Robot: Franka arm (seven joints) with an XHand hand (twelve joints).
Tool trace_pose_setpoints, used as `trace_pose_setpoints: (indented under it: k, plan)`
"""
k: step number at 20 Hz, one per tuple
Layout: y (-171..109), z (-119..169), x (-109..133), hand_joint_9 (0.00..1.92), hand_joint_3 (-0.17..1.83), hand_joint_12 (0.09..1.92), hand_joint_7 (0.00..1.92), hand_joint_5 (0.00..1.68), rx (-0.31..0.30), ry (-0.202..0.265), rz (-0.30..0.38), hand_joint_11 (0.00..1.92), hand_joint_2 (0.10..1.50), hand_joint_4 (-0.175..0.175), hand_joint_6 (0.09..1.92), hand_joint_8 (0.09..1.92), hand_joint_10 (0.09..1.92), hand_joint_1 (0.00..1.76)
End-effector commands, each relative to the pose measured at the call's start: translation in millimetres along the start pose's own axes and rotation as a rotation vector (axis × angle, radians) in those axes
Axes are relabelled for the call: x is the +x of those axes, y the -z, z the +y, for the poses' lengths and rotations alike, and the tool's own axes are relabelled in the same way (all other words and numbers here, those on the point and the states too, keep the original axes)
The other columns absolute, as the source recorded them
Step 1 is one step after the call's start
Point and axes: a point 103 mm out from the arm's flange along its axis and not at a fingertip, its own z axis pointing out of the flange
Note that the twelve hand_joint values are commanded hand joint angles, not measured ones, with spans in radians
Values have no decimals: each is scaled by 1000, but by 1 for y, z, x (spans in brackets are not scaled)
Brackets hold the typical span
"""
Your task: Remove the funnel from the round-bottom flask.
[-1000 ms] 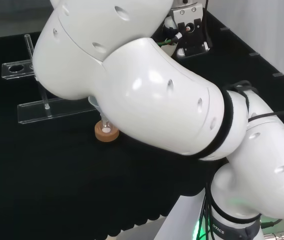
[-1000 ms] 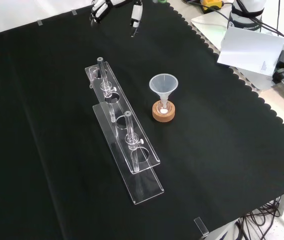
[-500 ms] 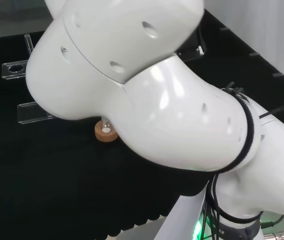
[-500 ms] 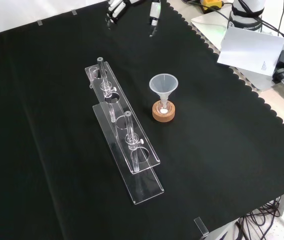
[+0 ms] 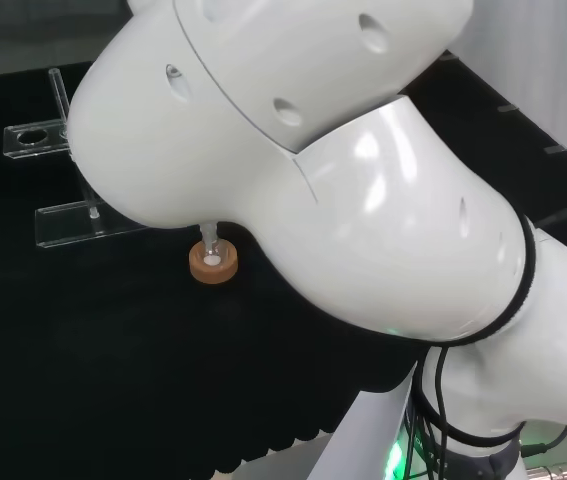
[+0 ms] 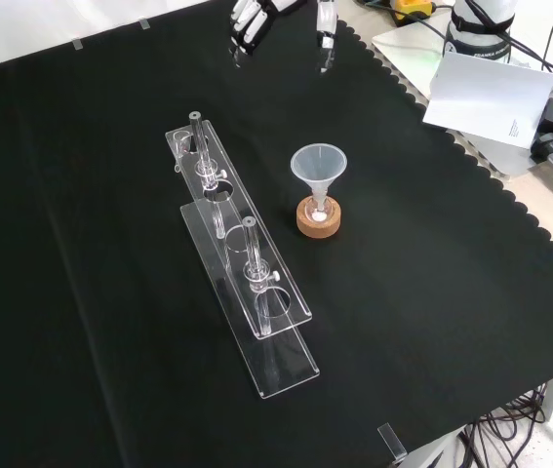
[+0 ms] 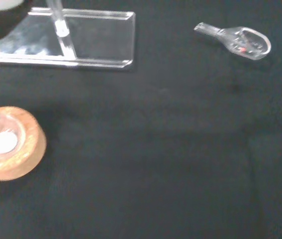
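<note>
Standing upright mid-frame in the front view, the funnel (image 6: 319,168) lies well below the hand (image 6: 256,18), whose fingers (image 6: 326,21) hang spread and empty at top centre.

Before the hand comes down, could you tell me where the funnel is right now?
In the front view the funnel stands upright over the cork ring near the cloth's middle, just right of the clear racks.

In the head view the arm's big white links (image 5: 343,170) hide the cone of the clear plastic funnel (image 5: 209,237), while in the front view the black and white robot hand (image 6: 252,18) is cut off by the top edge, and the clear round-bottom flask (image 6: 318,209) is too faint to make out.
</note>
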Motion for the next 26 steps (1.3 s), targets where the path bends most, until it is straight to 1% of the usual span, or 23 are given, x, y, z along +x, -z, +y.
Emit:
trace_pose_setpoints:
  k: [1, 4, 10, 14, 20, 26]
  plan:
    - [-6, -8, 21, 416, 340, 1435, 149, 319, 59, 73, 25, 321, 662, -39, 87, 691, 662, 553]
    - [-7, -9, 30, 381, 314, 1448, 115, 297, 65, 88, 18, 313, 663, -41, 87, 695, 679, 538]
    - [-13, -7, 49, 326, 279, 1463, 75, 270, 29, 116, -17, 295, 666, -46, 87, 702, 702, 540]
    - [-16, -2, 64, 271, 252, 1476, 27, 247, 42, 138, -55, 279, 665, -48, 87, 700, 729, 601]
    - [-23, 8, 90, 245, 242, 1477, 2, 228, 53, 176, -94, 276, 660, -49, 87, 691, 738, 661]
    - [-31, 17, 101, 208, 234, 1477, 0, 209, 61, 201, -112, 273, 660, -50, 87, 634, 754, 709]
